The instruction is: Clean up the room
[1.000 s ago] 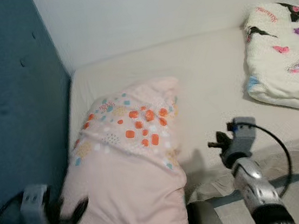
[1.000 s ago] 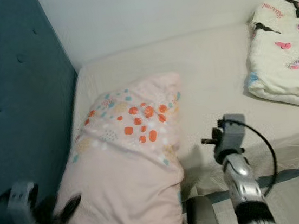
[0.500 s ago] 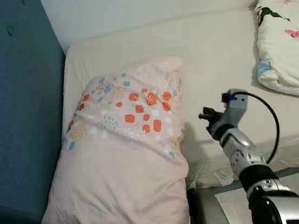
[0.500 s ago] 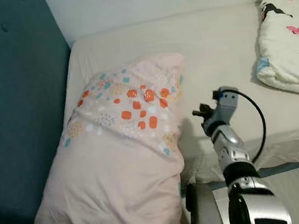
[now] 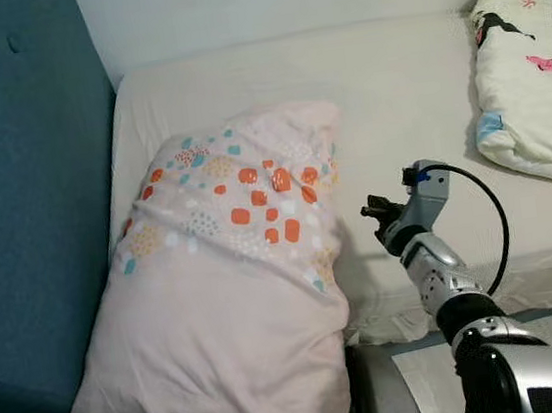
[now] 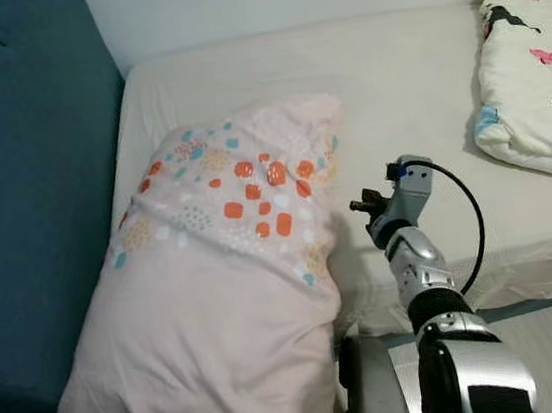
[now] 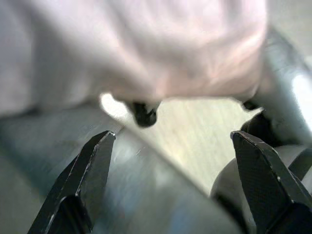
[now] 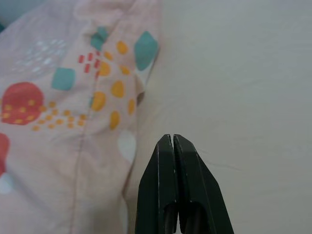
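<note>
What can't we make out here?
- Blanket: cut off by the head views' right edge.
- Pillow: its near end runs off the bottom edge.
- Left gripper: open under blurred pink cloth; what lies below is unclear.
- Right gripper: clear enough; shut, fingertips visible in head views.

the pink pillow [image 5: 232, 302] runs off the lower edge of the frame, its bottom corners cut away. the printed blanket [image 5: 532, 74] at the upper right is cropped by the right edge. in the left wrist view the pink fabric [image 7: 146, 44] overhead is blurred, and the small dark knob [image 7: 145, 114] beneath it is too soft to identify.
</note>
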Controlling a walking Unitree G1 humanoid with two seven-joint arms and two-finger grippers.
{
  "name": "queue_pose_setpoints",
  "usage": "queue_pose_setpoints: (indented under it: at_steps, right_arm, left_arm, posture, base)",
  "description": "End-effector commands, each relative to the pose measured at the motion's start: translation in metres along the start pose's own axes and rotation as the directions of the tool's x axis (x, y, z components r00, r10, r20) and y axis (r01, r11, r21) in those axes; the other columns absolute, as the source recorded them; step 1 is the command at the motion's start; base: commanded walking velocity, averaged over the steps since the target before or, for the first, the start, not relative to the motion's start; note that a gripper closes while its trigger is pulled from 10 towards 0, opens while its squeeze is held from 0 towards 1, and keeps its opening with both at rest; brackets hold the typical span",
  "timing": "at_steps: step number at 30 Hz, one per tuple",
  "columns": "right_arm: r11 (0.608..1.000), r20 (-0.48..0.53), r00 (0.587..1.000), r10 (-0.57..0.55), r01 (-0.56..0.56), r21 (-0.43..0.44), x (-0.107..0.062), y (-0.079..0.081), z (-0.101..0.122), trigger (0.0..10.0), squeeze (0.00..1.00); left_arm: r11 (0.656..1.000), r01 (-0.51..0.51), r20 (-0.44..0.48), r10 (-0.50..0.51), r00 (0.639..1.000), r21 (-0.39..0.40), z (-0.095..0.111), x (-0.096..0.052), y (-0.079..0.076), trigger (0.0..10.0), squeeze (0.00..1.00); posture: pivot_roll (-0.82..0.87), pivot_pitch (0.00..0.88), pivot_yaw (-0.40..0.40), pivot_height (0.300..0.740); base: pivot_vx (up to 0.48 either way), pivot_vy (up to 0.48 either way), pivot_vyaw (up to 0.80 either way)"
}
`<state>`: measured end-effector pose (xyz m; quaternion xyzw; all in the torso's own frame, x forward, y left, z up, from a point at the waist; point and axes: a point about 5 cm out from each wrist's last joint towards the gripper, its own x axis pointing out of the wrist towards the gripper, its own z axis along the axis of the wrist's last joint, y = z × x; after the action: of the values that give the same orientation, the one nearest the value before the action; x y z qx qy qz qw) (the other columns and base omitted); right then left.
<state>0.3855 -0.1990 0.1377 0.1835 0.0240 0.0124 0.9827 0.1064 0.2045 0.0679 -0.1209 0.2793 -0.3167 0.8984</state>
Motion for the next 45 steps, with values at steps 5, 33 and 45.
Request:
queue_pose_setpoints:
  at_steps: [5,33,45]
  right_arm:
    - [0.995,0.020,1.000,-0.017,0.015,0.097,-0.001,-0.003,0.000,10.0,0.86]
    - [0.885,-0.044,0.998,0.045,-0.020,0.465,0.009,0.036,-0.017,10.0,0.00]
    - [0.897,-0.091,0.974,0.206,-0.151,0.415,0.013,0.081,-0.028,10.0,0.00]
  left_arm:
    - [0.993,-0.020,0.022,0.023,1.000,-0.112,-0.007,0.002,-0.001,10.0,0.00]
    - [0.987,0.018,0.236,0.022,0.971,-0.163,0.025,0.034,-0.028,10.0,0.00]
    - [0.952,0.189,0.386,-0.084,0.919,-0.242,0.057,0.054,-0.063,10.0,0.00]
  posture:
    - [0.07,0.313,-0.077,0.570]
    - [0.20,0.408,-0.068,0.570]
    - [0.21,0.420,-0.062,0.570]
  base:
    - [0.000,0.000,0.00]
    - [0.000,0.000,0.00]
    - [0.000,0.000,0.00]
